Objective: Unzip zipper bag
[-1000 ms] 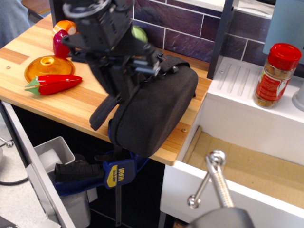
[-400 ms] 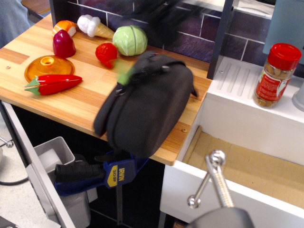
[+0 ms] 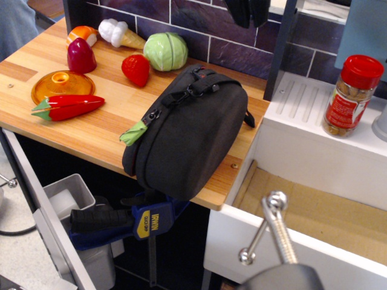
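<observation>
The zipper bag [image 3: 196, 136] is a large black rounded fabric case lying on the right end of the wooden counter [image 3: 91, 130], partly overhanging the front edge. Its zipper runs around the edge, with a small green pull tab [image 3: 133, 134] at the bag's left front. The black strap handle [image 3: 208, 84] lies over its top. My gripper [image 3: 249, 11] is high at the top edge of the view, well above and behind the bag, touching nothing. Only its dark fingertips show, so its state is unclear.
Toy foods lie on the counter's left: red pepper [image 3: 68, 106], orange lid [image 3: 62, 83], strawberry [image 3: 136, 69], green cabbage [image 3: 165, 51], ice cream [image 3: 119, 32]. A spice jar [image 3: 352, 95] stands on the white unit right. An open drawer [image 3: 314, 208] and a blue clamp [image 3: 130, 220] sit below.
The arm has lifted off the bag and pulled up and back to the top of the view. The bag has settled on the counter, with the green pull tab now showing at its left front.
</observation>
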You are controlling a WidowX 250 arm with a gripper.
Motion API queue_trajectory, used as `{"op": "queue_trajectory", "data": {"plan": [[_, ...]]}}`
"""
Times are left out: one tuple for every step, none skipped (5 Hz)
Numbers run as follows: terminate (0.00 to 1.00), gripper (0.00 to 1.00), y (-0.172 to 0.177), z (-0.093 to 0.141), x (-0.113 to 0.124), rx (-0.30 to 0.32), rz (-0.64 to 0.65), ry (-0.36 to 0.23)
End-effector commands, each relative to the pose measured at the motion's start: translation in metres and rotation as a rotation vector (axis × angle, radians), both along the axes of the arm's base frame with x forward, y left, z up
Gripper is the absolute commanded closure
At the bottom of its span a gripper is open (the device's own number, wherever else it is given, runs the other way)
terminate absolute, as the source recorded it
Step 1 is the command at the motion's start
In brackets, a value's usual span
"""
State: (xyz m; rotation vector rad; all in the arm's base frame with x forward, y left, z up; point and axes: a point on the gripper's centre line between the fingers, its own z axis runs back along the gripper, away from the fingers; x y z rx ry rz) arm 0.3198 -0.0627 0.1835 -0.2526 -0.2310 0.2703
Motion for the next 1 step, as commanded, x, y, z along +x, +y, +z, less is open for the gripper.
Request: {"op": "queue_trajectory", "data": {"plan": [[1.00,0.00,0.0077,-0.0033,-0.0104,0.102,-0.058,0.033]]}}
